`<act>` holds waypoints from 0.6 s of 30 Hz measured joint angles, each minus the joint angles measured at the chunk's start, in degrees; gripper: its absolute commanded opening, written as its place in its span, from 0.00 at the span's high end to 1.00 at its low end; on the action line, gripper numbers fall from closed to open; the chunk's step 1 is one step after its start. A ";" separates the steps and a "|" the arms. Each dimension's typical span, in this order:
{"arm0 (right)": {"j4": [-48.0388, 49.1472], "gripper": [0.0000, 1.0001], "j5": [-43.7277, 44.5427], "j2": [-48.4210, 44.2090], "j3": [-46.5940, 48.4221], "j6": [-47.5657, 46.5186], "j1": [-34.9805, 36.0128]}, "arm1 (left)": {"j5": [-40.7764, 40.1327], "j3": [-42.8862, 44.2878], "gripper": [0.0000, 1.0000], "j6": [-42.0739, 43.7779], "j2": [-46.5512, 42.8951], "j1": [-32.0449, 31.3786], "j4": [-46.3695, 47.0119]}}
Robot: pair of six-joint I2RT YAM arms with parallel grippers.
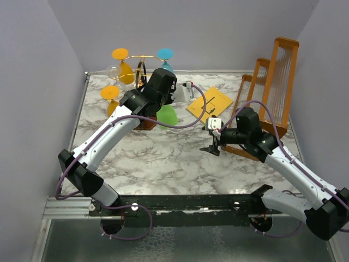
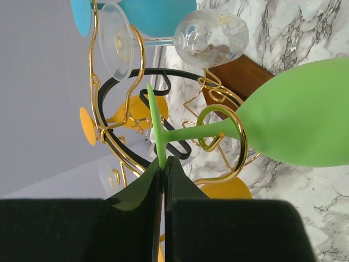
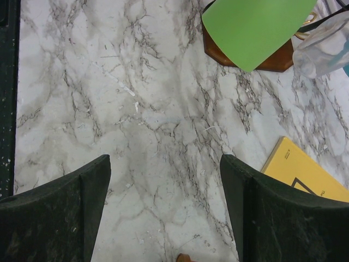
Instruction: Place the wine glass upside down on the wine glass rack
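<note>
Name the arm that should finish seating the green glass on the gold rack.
Left. The left end effector is shut on the foot of the green glass, its stem in a loop of the gold rack. The right end effector hangs open over the marble table, away from it.

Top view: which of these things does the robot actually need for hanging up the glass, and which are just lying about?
In the job: green wine glass, gold wire rack, left gripper pinching the glass's foot.
Lying about: yellow booklet, orange wooden frames, other glasses hung on the rack.
</note>
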 measured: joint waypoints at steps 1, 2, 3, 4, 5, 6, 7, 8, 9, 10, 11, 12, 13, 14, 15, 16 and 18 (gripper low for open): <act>0.00 0.19 0.00 0.00 0.00 0.00 0.00 | -0.28 0.00 0.96 -0.02 0.00 0.00 0.13; -0.02 0.19 0.02 0.00 0.00 0.00 0.00 | -0.44 0.00 0.96 0.00 0.00 0.00 0.13; -0.02 0.19 0.04 0.00 0.00 0.00 0.00 | -0.61 0.00 0.96 0.02 0.00 0.00 0.13; 0.00 0.19 0.07 0.00 0.00 0.00 0.00 | -0.79 0.00 0.95 0.07 0.00 0.00 0.13; 0.00 0.19 0.07 0.00 -0.02 0.00 0.00 | -0.94 0.00 0.95 0.13 0.00 0.00 0.13; 0.07 0.19 0.07 0.00 -0.09 0.00 0.00 | -1.07 -0.02 0.94 0.15 0.00 0.00 0.13; 0.09 0.19 0.09 0.00 -0.15 0.00 0.00 | -1.16 -0.02 0.93 0.15 0.00 0.00 0.11; 0.07 0.19 0.13 0.00 -0.22 0.00 0.00 | -1.20 0.00 0.92 0.15 0.00 0.00 0.04; 0.02 0.19 0.15 0.00 -0.22 0.00 0.00 | -1.20 -0.02 0.91 0.15 0.00 0.00 -0.09; 0.07 0.19 0.17 0.02 -0.22 0.00 0.00 | -1.20 -0.02 0.90 0.15 0.00 0.00 -0.24; 0.07 0.19 0.17 0.02 -0.22 0.00 0.00 | -1.18 0.00 0.90 0.15 0.00 0.00 -0.46; 0.07 0.19 0.17 0.02 -0.22 0.00 0.00 | -1.16 -0.02 0.88 0.13 0.00 0.00 -0.61; 0.07 0.19 0.17 0.04 -0.22 0.00 0.00 | -1.16 0.00 0.87 0.11 0.00 0.00 -0.81; 0.07 0.19 0.20 0.13 -0.22 0.00 0.00 | -1.11 0.00 0.86 0.00 0.00 0.00 -1.03; 0.09 0.19 0.24 0.20 -0.22 0.00 0.00 | -1.07 0.00 0.85 -0.11 0.00 0.00 -1.38; 0.07 0.19 0.33 0.33 -0.22 0.00 0.00 | -0.94 0.00 0.84 -0.24 0.00 0.00 -1.77; 0.09 0.19 0.35 0.50 -0.24 0.00 0.00 | -0.39 0.00 0.83 -0.50 0.00 0.00 -2.43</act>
